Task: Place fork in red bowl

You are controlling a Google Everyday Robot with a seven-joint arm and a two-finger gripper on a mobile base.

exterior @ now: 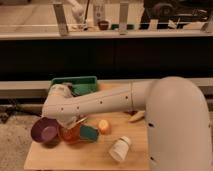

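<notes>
The white arm reaches from the right across the wooden table point(90, 160) to its left side. My gripper point(71, 124) hangs at the arm's end, just above the red bowl point(69, 135), and the wrist hides most of it. A thin pale fork point(78, 121) slants out from under the wrist over the bowl's rim, and the gripper looks shut on it. The red bowl sits right next to the larger purple bowl point(44, 132), on that bowl's right.
A teal sponge point(90, 133) lies against the red bowl's right side, and an orange fruit point(104, 126) sits beyond it. A white cup point(120, 148) lies tipped near the front. A green tray point(75, 83) sits at the back left. A pale object point(136, 116) rests under the arm.
</notes>
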